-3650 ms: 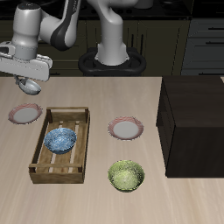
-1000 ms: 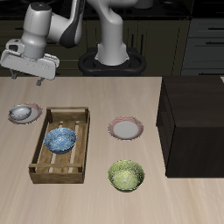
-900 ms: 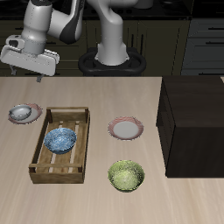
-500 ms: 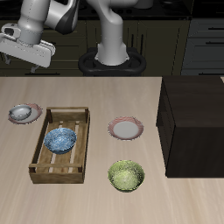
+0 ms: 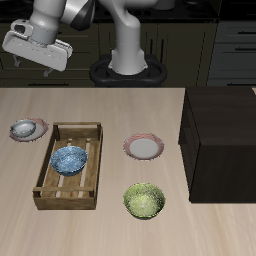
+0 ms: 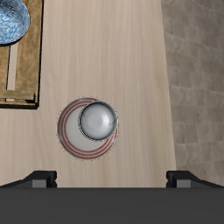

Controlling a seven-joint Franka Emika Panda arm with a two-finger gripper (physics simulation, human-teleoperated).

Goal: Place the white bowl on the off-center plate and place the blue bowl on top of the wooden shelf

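The white bowl (image 5: 27,128) sits on the off-center plate (image 5: 14,136), near the table's side edge beside the crate; in the wrist view the bowl (image 6: 96,121) lies a little off the middle of the plate (image 6: 85,150). The blue bowl (image 5: 70,159) lies inside the light slatted crate (image 5: 46,187) and also shows in the wrist view (image 6: 10,17). My gripper (image 5: 36,62) is open and empty, high above the bowl and plate, with its fingertips (image 6: 39,179) wide apart. The dark wooden shelf (image 5: 222,140) stands at the table's other side.
A second pink-rimmed plate (image 5: 145,148) lies between the crate and the shelf. A yellow-green bowl (image 5: 144,200) sits nearer the front edge. The crate's wall (image 6: 22,83) is close beside the off-center plate. The robot's base (image 5: 125,68) stands at the back.
The gripper held the white bowl above the table, set it on the off-center plate, opened, and has since risen straight up and drifted slightly toward the middle.
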